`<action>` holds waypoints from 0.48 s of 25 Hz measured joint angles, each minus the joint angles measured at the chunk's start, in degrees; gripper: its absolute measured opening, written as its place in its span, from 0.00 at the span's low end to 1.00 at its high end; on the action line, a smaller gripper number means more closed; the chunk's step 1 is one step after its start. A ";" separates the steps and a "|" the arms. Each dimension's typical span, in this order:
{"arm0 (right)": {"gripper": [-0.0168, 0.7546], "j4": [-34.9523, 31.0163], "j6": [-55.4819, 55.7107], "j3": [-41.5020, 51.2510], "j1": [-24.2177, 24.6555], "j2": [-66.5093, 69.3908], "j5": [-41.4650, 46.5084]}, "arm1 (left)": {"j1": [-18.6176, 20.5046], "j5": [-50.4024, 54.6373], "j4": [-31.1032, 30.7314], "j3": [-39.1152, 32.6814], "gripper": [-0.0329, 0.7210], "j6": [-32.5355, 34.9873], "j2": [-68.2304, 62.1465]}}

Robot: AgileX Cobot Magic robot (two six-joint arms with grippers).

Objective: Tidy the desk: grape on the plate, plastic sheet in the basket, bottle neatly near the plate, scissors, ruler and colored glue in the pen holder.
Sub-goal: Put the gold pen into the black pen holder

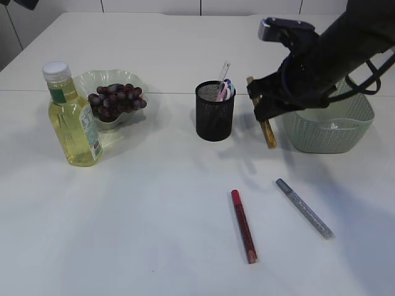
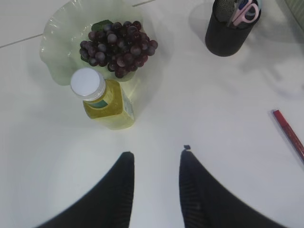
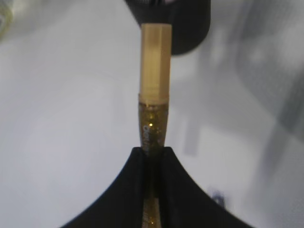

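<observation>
My right gripper (image 1: 261,106) (image 3: 153,151) is shut on a gold glitter colored glue (image 1: 268,132) (image 3: 154,71), held above the table between the black mesh pen holder (image 1: 215,117) (image 3: 185,28) and the basket (image 1: 333,132). Pink-handled scissors (image 1: 223,92) (image 2: 247,14) and a clear ruler (image 1: 223,69) stand in the holder. Red glue (image 1: 244,226) (image 2: 289,133) and silver glue (image 1: 303,208) lie on the table in front. The grape (image 1: 117,98) (image 2: 118,47) rests on the green plate (image 1: 86,80), with the bottle (image 1: 74,123) (image 2: 109,104) upright beside it. My left gripper (image 2: 156,156) hovers open near the bottle. The plastic sheet is hidden.
The pale green basket stands at the right edge, partly behind my right arm. The white table has a seam running across behind the plate and holder. The two loose glue pens lie in the front middle.
</observation>
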State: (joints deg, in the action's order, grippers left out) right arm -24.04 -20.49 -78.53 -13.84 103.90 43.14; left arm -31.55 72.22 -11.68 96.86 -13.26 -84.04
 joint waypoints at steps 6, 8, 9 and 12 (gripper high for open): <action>0.10 -5.01 -4.39 -4.72 -0.26 1.49 -10.12 | 0.00 0.00 0.00 0.00 0.36 0.00 -0.13; 0.10 -7.03 -6.52 -6.73 -0.40 3.48 -12.44 | 0.00 -0.40 0.00 0.00 0.36 0.00 -0.13; 0.10 -8.47 -7.52 -7.88 -0.65 4.69 -13.46 | 0.00 -0.76 0.00 0.00 0.36 0.00 -0.13; 0.10 -13.43 -12.06 -11.63 -1.26 8.15 -15.57 | 0.00 -1.70 0.00 0.00 0.36 0.00 -0.13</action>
State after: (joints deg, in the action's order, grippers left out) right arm -37.47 -32.56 -90.16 -15.11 112.05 27.57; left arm -31.55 70.53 -11.68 96.86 -13.26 -84.18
